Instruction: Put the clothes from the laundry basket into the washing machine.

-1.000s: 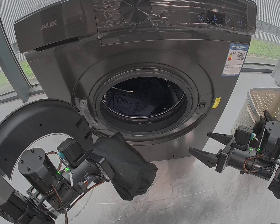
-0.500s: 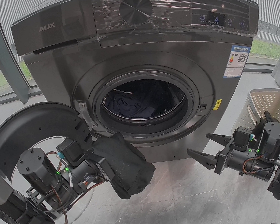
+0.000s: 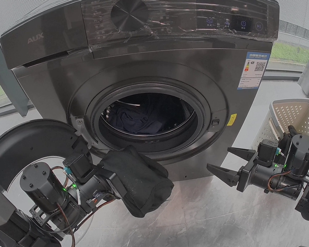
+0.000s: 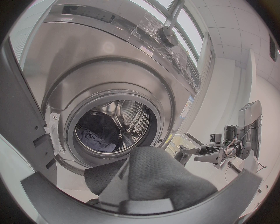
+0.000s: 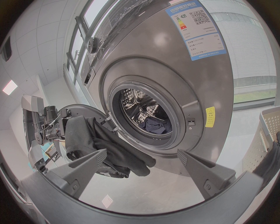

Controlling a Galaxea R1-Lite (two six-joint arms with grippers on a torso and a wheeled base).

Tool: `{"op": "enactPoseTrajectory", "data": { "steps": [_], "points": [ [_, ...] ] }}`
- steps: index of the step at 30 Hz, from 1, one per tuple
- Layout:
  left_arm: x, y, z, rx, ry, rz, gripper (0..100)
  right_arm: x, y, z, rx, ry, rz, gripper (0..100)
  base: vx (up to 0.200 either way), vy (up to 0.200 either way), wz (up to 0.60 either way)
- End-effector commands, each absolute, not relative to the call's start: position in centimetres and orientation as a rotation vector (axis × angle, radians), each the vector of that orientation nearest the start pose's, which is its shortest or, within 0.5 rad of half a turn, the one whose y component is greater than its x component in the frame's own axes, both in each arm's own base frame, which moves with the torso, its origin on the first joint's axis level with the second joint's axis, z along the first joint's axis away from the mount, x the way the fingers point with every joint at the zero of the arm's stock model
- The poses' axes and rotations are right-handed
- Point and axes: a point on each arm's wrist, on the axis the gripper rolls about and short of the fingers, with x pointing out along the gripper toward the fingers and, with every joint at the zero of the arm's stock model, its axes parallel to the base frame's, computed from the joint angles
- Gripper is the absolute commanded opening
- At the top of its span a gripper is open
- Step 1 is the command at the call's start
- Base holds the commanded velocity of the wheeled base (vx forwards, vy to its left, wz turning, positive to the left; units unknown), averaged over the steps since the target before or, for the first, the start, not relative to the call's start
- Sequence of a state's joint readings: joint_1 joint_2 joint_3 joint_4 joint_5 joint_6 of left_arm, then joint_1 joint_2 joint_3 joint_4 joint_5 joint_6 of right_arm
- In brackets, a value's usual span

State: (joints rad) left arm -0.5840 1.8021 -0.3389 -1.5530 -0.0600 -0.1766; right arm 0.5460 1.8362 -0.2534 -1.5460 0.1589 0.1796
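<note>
- Garment (image 3: pixel 142 180), black mesh-textured knit: clamped in our left claw (image 3: pixel 113 182), hanging before the washing machine (image 3: pixel 144 68), below its round opening.
- Blue crumpled clothes (image 3: pixel 132 119): inside the steel drum (image 4: pixel 131 112).
- Our right claw (image 3: pixel 219 158): pointed fingers apart, empty, near the perforated laundry basket (image 3: pixel 266 131).

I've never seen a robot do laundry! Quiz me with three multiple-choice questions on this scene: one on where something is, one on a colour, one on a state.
1. Where does the laundry basket stand? A. On top of the washing machine. B. On the floor, right of the machine. C. On a shelf.
2. What colour is the garment in the left gripper? A. White. B. Red. C. Black.
3. How is the machine's door? A. Shut. B. Swung open. C. Taken off.
Answers: 1 B, it stands on the floor beside the machine; 2 C, the held garment is black; 3 B, the door hangs open at the left.
</note>
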Motion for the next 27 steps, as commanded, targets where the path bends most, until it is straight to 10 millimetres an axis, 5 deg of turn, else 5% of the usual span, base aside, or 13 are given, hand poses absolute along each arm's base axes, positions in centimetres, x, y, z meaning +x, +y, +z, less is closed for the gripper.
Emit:
{"op": "enactPoseTrajectory", "data": {
  "steps": [1, 9, 21, 27],
  "points": [
    [22.1, -14.7, 13.5, -0.195, -0.030, -0.647, 0, 21.5, 13.5, 10.9, 0.164, 0.103, 0.700, 100, 0.200, 0.000, 0.00],
    [22.1, -14.7, 13.5, -0.194, -0.032, -0.649, 0, 21.4, 13.7, 10.9, 0.163, 0.106, 0.710, 100, 0.200, 0.000, 0.00],
    [21.4, -14.7, 13.3, -0.132, -0.036, -0.651, 0, 19.8, 14.1, 11.2, 0.159, 0.107, 0.761, 100, 0.000, 0.000, 0.00],
    [23.1, -15.8, 12.9, -0.074, -0.062, -0.649, 0, 19.6, 14.2, 11.6, 0.162, 0.094, 0.770, 100, 0.000, 0.000, 0.00]
  ]
}}
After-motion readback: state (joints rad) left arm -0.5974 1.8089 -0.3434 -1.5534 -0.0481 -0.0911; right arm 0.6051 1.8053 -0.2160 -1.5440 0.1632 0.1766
